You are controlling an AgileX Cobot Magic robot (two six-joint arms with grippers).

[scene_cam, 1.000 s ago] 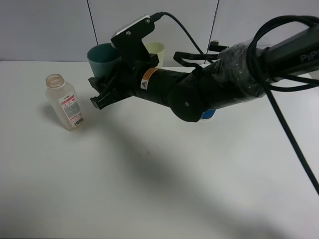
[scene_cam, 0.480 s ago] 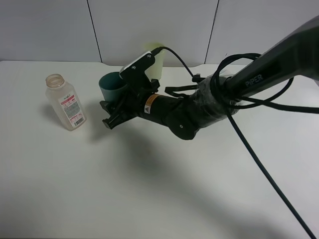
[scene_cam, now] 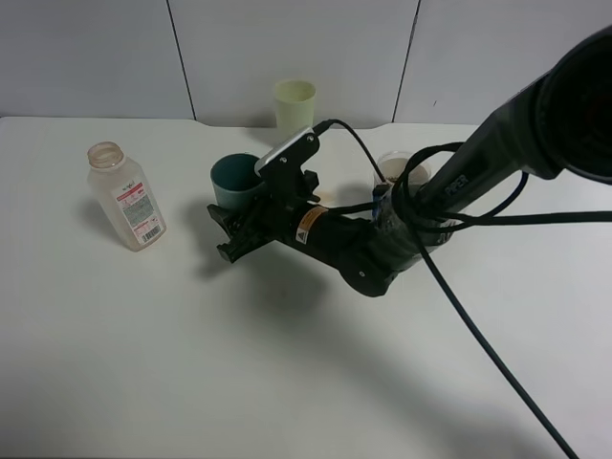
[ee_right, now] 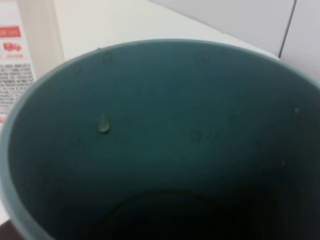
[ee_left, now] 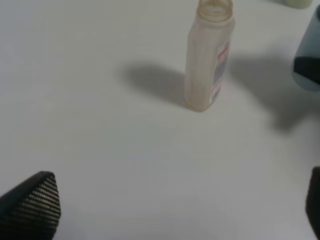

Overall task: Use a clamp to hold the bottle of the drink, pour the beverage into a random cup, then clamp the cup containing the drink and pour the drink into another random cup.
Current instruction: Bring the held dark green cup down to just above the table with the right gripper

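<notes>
Your right gripper (scene_cam: 232,232) is closed on the teal cup (scene_cam: 232,181), low over the table (scene_cam: 191,363), though the arm hides the fingers. In the right wrist view the cup (ee_right: 165,130) fills the picture; its inside looks empty except for one drop, the bottom too dark to be sure. The clear cup (scene_cam: 394,167) is mostly hidden behind the arm. The bottle (scene_cam: 122,196) stands apart, uncapped. Your left gripper (ee_left: 180,210) is wide open, holding nothing.

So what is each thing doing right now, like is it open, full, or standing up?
Bottle: upright, uncapped, looks almost empty.
Teal cup: upright, gripped by the right pincer, a droplet on its inner wall.
Blue-banded clear cup: upright, brown drink inside.
Pale yellow-green cup: upright, untouched.
Left pincer: open, empty.
</notes>
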